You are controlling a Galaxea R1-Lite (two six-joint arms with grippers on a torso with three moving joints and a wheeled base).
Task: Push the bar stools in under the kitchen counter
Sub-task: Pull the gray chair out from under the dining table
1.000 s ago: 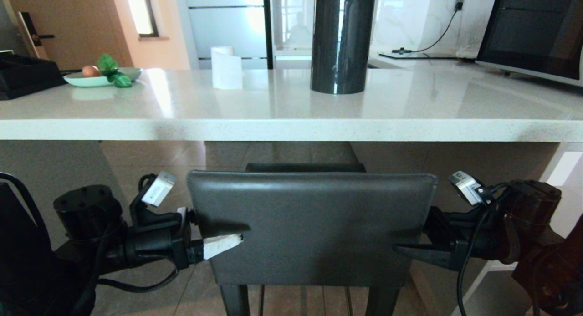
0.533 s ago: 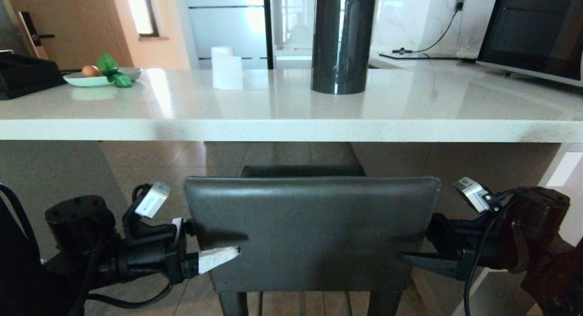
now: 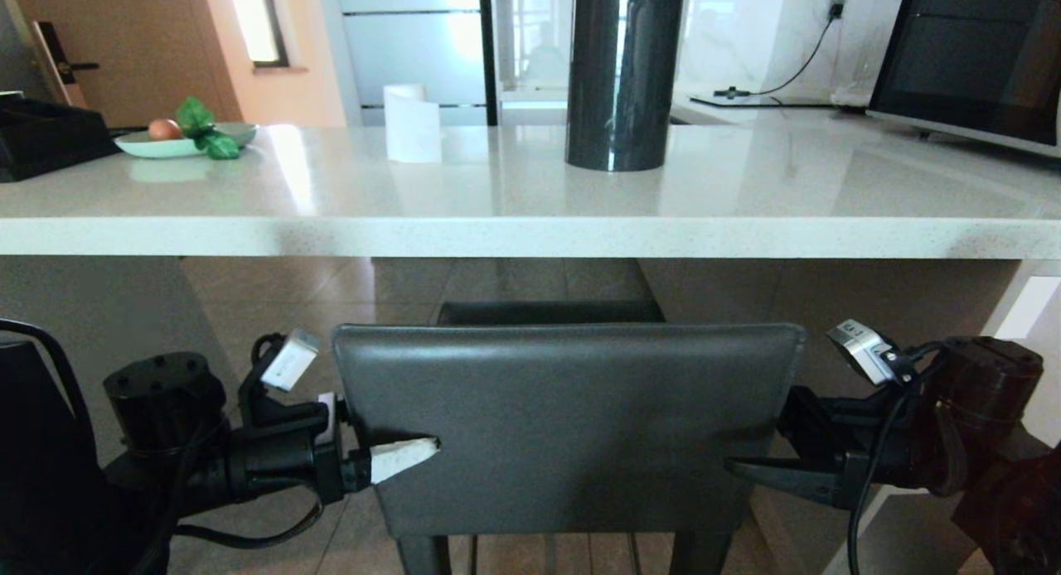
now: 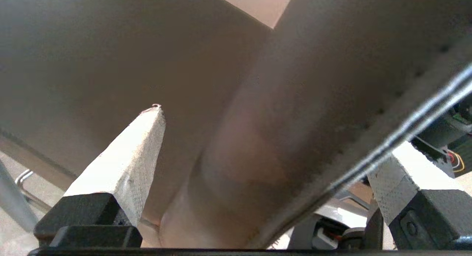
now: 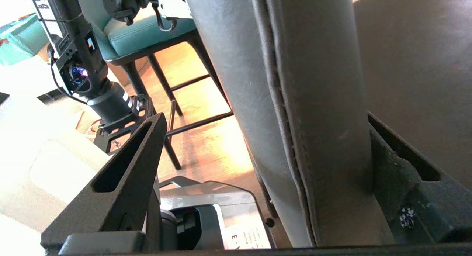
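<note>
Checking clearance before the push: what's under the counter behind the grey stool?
Under the counter, bare tiled floor and the stool's seat edge. The backrest covers everything lower.

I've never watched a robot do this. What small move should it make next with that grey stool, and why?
Probably a gentle push forward. The left gripper and right gripper straddle the side edges of the dark grey leather stool's boxy backrest, fingers open, and the backrest sits short of the glossy off-white stone counter's edge.

The grey stool (image 3: 569,426) sits a touch lower and nearer in view now than a second ago, backrest top dropped slightly. Left gripper (image 3: 390,442) and right gripper (image 3: 767,455) are flanking its edges.
</note>
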